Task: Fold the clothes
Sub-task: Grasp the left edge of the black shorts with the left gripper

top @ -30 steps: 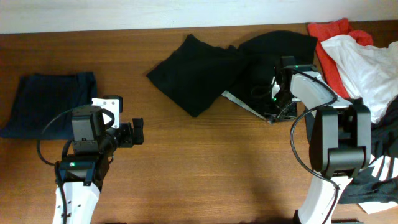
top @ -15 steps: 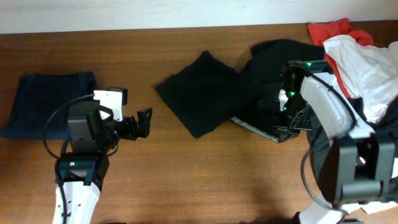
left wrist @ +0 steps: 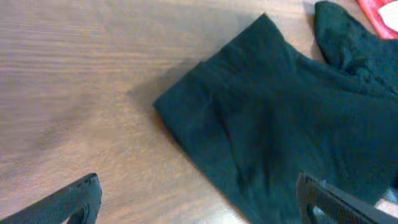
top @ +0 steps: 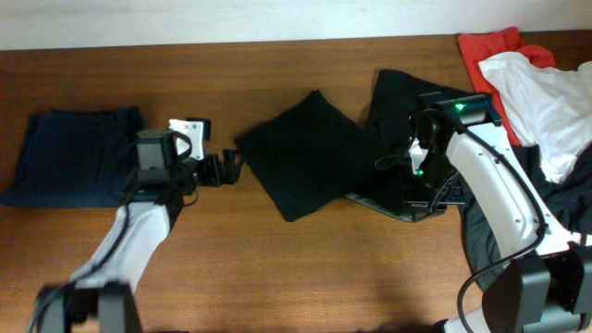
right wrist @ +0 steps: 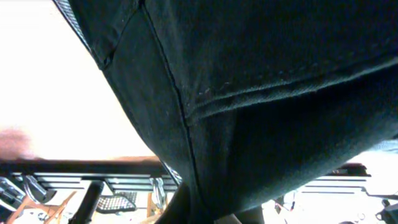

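Left claw [top: 231,167] spread, right claw [top: 418,181] (jaws hidden)

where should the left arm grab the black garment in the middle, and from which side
Pinch the black garment at its free left corner, coming in low from the left, where the left gripper sits open. That corner lies flat and pointed on the table with clean edges either side; the far side is bunched up at the right gripper.
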Controlling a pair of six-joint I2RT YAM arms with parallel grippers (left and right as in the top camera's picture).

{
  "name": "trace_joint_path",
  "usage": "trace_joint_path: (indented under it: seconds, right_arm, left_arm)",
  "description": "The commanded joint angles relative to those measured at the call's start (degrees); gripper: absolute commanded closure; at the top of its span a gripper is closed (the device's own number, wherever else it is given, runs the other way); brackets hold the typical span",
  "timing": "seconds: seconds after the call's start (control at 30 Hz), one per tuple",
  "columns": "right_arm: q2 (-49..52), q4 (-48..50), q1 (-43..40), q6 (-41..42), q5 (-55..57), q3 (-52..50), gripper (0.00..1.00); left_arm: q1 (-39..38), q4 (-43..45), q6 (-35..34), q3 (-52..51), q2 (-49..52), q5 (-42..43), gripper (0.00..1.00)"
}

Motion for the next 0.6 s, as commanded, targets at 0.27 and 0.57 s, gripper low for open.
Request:
trace_joint_path:
  seconds: [0.27,0.57]
  right_arm:
    - [-1.9,-0.6,0.3,0.5,0.3,-0.1,0.96]
    - [-1.9,-0.6,0.3,0.5,0.3,-0.1,0.96]
  left_arm:
    - [-2.8,18.9,-9.9,0.9,17.4,2.8,0.26]
    - [-5.3,24.0,-9.9,0.9,21.3,-0.6,0.28]
